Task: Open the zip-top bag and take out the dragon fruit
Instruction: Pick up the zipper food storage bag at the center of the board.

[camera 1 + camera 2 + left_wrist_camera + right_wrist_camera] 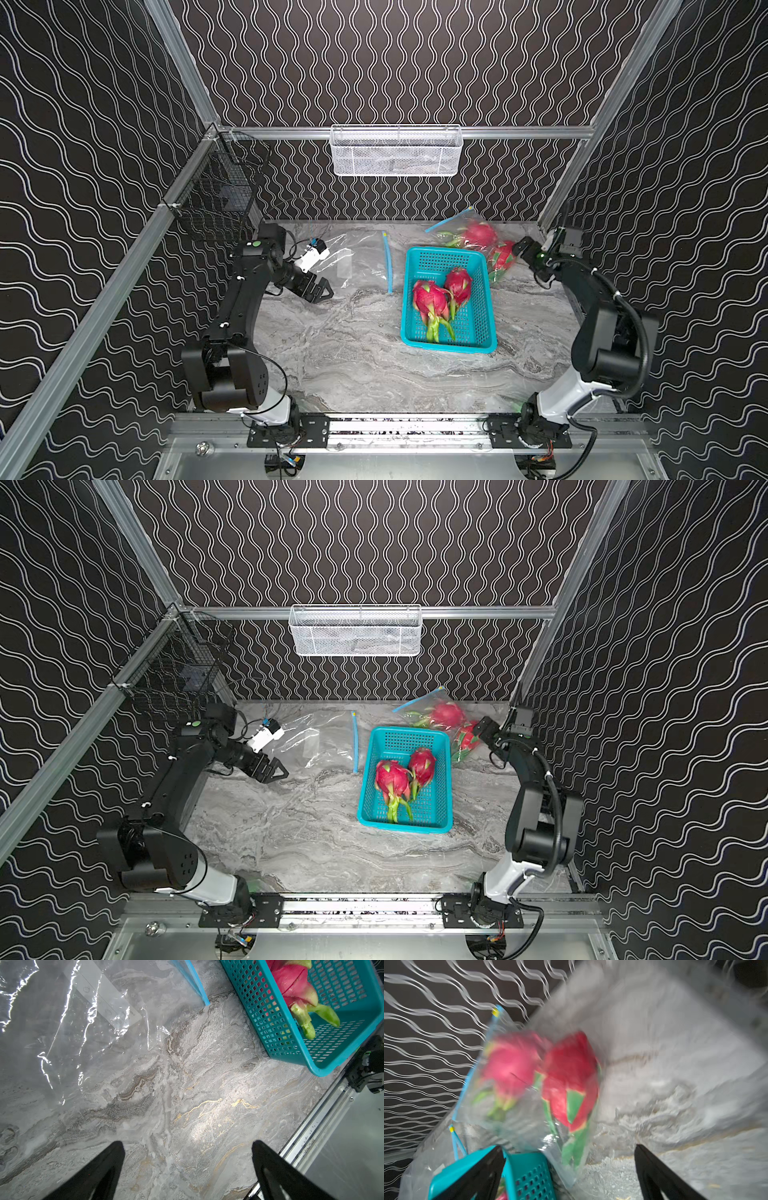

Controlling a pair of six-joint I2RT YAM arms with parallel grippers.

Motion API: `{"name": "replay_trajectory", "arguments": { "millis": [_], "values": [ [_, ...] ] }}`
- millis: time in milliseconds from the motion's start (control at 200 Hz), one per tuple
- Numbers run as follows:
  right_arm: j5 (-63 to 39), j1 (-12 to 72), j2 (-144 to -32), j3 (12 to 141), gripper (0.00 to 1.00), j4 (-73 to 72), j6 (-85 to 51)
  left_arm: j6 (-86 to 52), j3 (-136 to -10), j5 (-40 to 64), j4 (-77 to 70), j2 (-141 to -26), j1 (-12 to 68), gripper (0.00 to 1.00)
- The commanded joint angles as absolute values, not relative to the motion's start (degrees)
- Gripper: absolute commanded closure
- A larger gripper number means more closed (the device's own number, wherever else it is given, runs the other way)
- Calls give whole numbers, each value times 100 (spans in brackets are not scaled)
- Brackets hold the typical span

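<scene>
A white label point(104, 999) on an empty clear bag point(353, 262) carries faint print too small to read. The bag lies flat in the upper centre of a grey marbled tabletop point(353, 365). To its right, a teal plastic basket point(473, 320) holds two dragon fruits point(430, 297). Just behind the basket, at upper right by the back wall, the zip-top bag point(453, 232) holds two more, blurred in the right wrist view. The left gripper point(322, 291) is near the empty bag, jaws spread wide and holding nothing. The right gripper point(521, 247) sits just beside the filled bag, jaws also wide apart and empty. A white mesh basket point(395, 156) and a black wire basket point(216, 199) hang on rails against black walls point(415, 62) with white wavy lines.
</scene>
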State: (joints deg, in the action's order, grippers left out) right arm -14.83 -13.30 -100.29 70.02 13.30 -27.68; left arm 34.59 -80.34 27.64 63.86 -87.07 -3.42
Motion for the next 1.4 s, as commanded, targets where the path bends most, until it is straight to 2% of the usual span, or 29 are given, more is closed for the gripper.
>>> {"name": "replay_trajectory", "arguments": {
  "millis": [0,235,395,630,756,901,1006,1396],
  "values": [
    [-2081,-1348,-10394,6889,3,756,-3196,3608,-8020,2693,6306,-8728,-354,1],
    [-2748,-1287,-11098,6592,11,-275,-4088,3657,-7946,2639,6311,-8728,-354,2],
    [-2575,-1005,-11247,6459,12,-610,-4456,3657,-7989,2603,6301,-8736,-352,2],
    [-2450,-742,-11314,6079,24,-1535,-5201,3639,-8083,2602,6336,-8801,-352,2],
    [-2570,-730,-11311,5665,44,-2794,-5776,3704,-8078,2543,6366,-8797,-352,2],
    [-2653,-729,-11416,5619,84,-3688,-6109,3755,-8099,2505,6398,-8765,-356,2],
    [-2454,-729,-11247,5940,100,-3620,-5921,3776,-8100,2505,6391,-8739,-352,2],
    [-2398,-773,-10682,7492,100,-2342,-4946,3786,-8042,2463,6271,-8677,-352,2]
  ]
}}
